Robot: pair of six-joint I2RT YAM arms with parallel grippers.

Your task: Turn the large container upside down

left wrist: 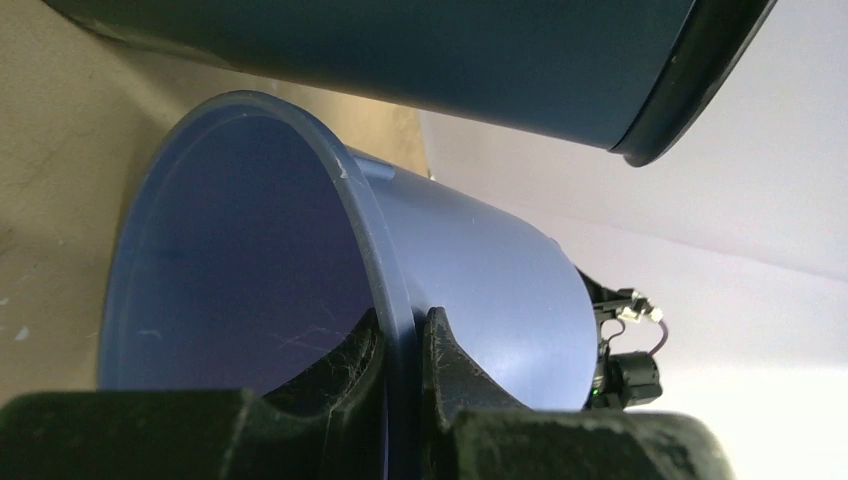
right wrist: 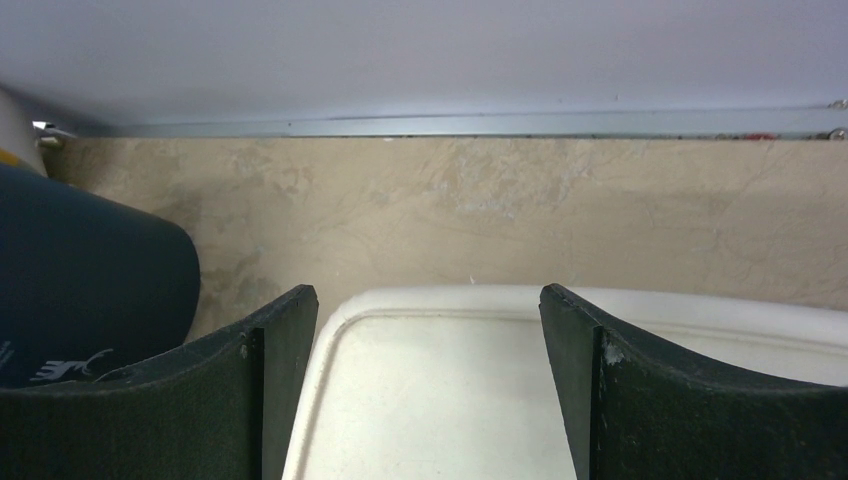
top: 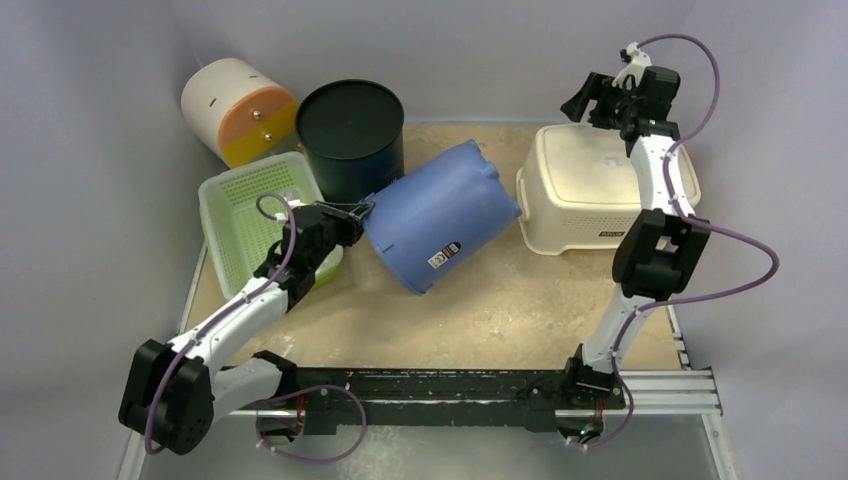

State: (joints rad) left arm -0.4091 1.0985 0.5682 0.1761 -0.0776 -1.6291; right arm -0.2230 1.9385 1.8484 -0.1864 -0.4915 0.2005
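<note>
The large blue container [top: 445, 215] lies tilted on its side mid-table, its mouth facing left and its base up to the right, against the white tub. My left gripper [top: 358, 215] is shut on its rim. In the left wrist view one finger sits inside the blue container [left wrist: 480, 270] and the other outside, where the left gripper [left wrist: 400, 315] pinches the wall. My right gripper [top: 585, 100] hangs open high at the back right, holding nothing. Below the right gripper [right wrist: 428, 295] is the far edge of an upturned white tub [right wrist: 440, 400].
A dark round bin [top: 350, 135] stands just behind the blue container, close above it in the left wrist view [left wrist: 400, 50]. A green basket [top: 255, 215] lies under my left arm. A white and orange drum [top: 238, 108] sits at the back left. The upturned white tub [top: 590, 190] is at the right.
</note>
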